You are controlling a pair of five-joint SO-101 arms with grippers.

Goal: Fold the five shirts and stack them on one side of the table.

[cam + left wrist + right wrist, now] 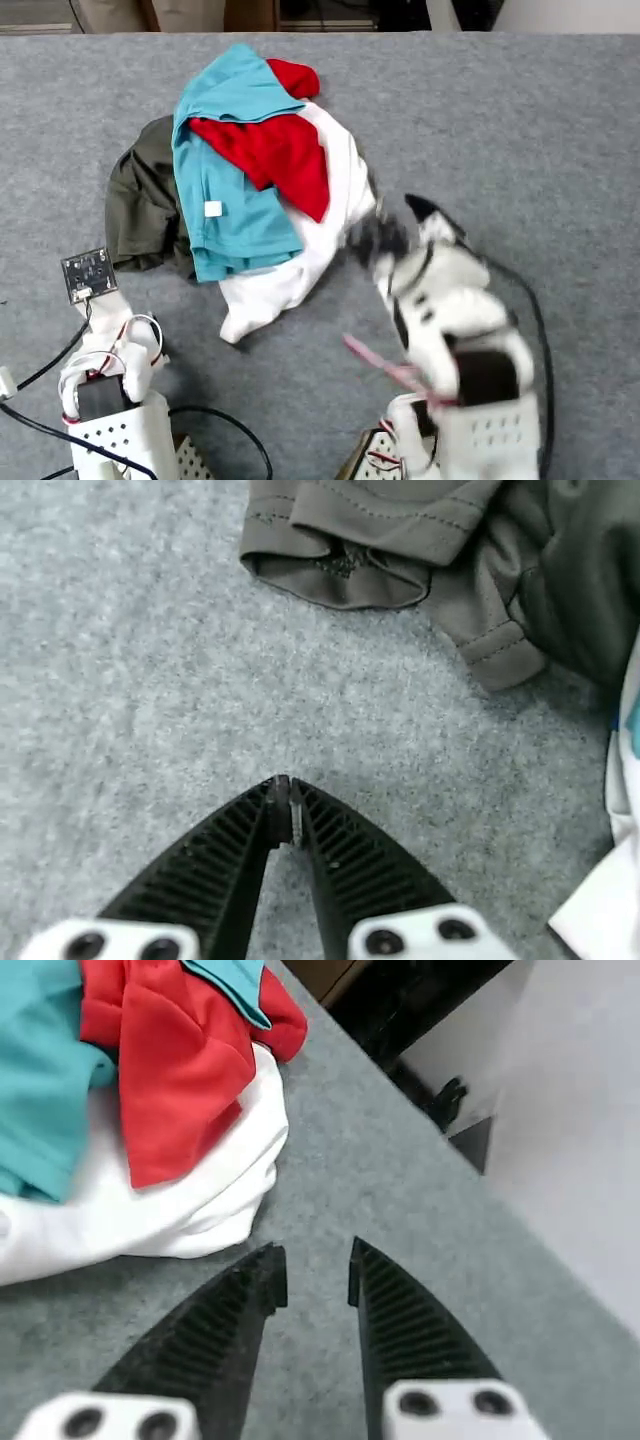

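Crumpled shirt heap (250, 170) lies on the desk (520, 130); left pincer (283, 805) together, empty, near the olive shirt (400, 530); right pincer (312, 1275) slightly apart beside the white shirt (200, 1190).

A grey felt-covered table (560, 120) with a pale surface (560, 1110) beyond its edge

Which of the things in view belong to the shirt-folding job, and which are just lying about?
Job, all in one heap:
crumpled teal fabric shirt
red fabric shirt
white fabric shirt
dark olive fabric shirt

Lying about:
thin black cables by the arm bases
grey carpet-like table cover
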